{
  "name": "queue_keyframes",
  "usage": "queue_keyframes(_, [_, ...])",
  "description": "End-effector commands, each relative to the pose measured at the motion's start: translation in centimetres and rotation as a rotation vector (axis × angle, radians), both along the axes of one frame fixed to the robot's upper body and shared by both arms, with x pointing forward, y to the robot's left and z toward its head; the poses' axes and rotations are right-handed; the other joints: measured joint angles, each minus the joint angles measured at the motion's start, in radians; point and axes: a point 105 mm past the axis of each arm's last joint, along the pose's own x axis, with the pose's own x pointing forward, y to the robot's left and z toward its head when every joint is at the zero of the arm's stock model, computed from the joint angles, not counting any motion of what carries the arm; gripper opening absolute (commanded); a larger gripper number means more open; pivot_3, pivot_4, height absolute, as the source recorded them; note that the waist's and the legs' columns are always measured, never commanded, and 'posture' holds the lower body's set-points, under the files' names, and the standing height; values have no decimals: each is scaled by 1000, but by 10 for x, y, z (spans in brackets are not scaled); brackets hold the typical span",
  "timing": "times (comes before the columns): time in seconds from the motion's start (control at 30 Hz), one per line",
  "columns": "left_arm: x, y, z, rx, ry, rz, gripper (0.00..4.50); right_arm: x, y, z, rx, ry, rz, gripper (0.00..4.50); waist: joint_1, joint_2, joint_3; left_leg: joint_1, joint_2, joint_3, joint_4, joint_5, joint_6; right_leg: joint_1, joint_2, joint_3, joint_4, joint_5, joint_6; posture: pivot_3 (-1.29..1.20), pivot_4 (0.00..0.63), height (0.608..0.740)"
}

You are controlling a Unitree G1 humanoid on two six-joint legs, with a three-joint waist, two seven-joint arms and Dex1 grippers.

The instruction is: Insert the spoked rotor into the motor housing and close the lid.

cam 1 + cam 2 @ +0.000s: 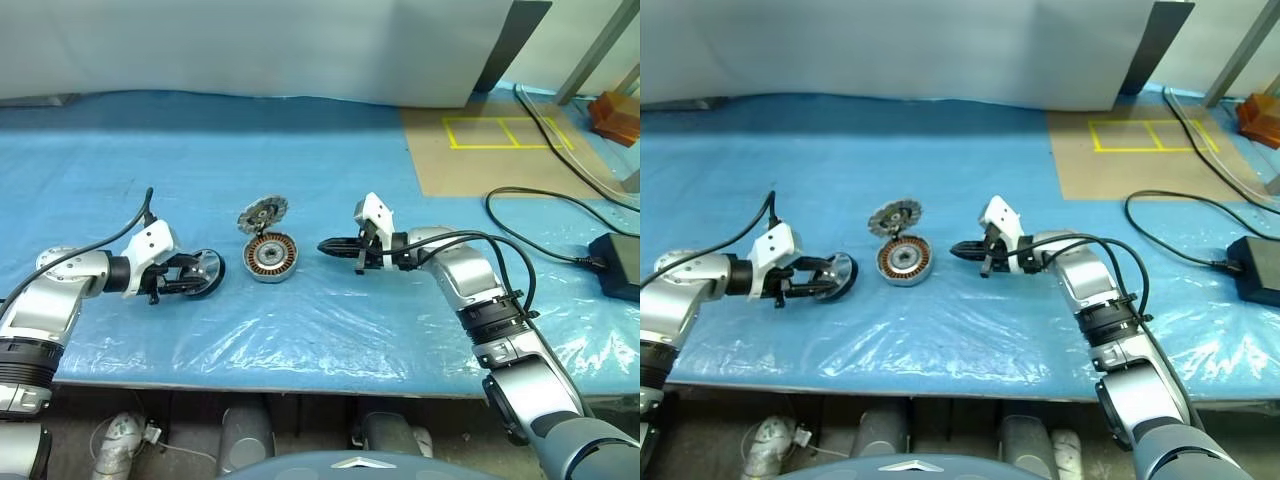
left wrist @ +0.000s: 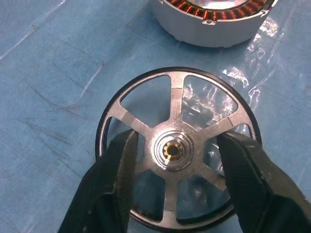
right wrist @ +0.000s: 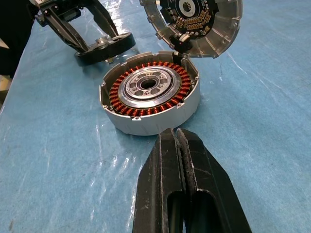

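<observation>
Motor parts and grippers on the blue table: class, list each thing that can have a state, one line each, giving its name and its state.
motor housing: open, upright on the table, copper windings and hub exposed, no rotor inside.
lid: swung up, attached at the housing's rim.
spoked rotor: outside the housing, between the left gripper's fingers.
left gripper: fingers either side of the rotor; firm grip unclear.
right gripper: shut, empty, pointing at the housing.

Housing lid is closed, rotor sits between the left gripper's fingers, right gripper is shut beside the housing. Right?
Not quite: the lid stands open, hinged up off the motor housing with the copper windings exposed, as the right wrist view shows. The spoked rotor does sit between the left gripper fingers, and the right gripper is shut beside the housing.
</observation>
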Motion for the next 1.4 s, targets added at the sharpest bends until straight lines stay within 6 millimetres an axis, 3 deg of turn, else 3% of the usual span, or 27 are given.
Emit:
queue_keyframes(0.03, [-3, 3, -13, 36, 31, 20, 1419, -2, 4, 7, 19, -35, 16, 0, 2, 2, -1, 0, 0, 0, 0, 0, 0, 1, 0, 0, 0, 0, -1, 0, 150, 740])
queue_keyframes(0.27, [-14, 1, -20, 64, 73, -31, 1332, 0, 4, 8, 20, -39, 10, 0, 0, 3, -2, 5, -1, 0, 0, 0, 0, 4, -1, 1, 0, -2, -3, 0, 150, 740])
queue_keyframes(0.4, [-10, 1, -17, 66, 40, -15, 1332, 1, 5, 8, 21, -41, 8, 0, -1, 4, -2, 6, -1, 1, -1, 0, 0, 4, 0, 2, -1, -2, -3, 0, 150, 740])
queue_keyframes(0.63, [-12, -23, 29, -74, -98, -100, 1332, 3, 4, 12, 44, -33, -2, 0, 0, 3, -2, 3, -1, 1, -1, 0, 0, 3, 0, 1, -1, -2, -3, 0, 150, 740])
queue_keyframes(0.87, [-28, -56, 43, -115, -110, -201, 1332, 9, -2, 17, 50, -44, -26, 0, -1, 3, -2, 0, 0, 0, -1, 0, 0, 0, 0, 1, -1, -2, -3, 0, 150, 740])
queue_keyframes(1.0, [-18, -76, 57, -211, -179, -182, 1332, 9, -3, 14, 45, -40, -30, 0, -1, 3, -1, 0, 0, 1, -1, 0, 0, 0, 0, 1, -1, -2, -3, 0, 150, 740])
queue_keyframes(1.17, [-9, -96, 52, -279, -228, -182, 1332, 7, -2, 12, 36, -39, -26, 0, -2, 3, -2, 0, 0, 1, 0, 0, 0, 0, 0, 1, -1, -1, -2, 0, 150, 740])
queue_keyframes(1.4, [-2, -98, 34, -375, -223, -98, 1332, 7, -6, 10, 17, -45, -33, 0, -2, 3, -2, -1, 0, 0, 0, 0, 0, -1, 1, 1, -1, 0, 1, 0, 150, 740])
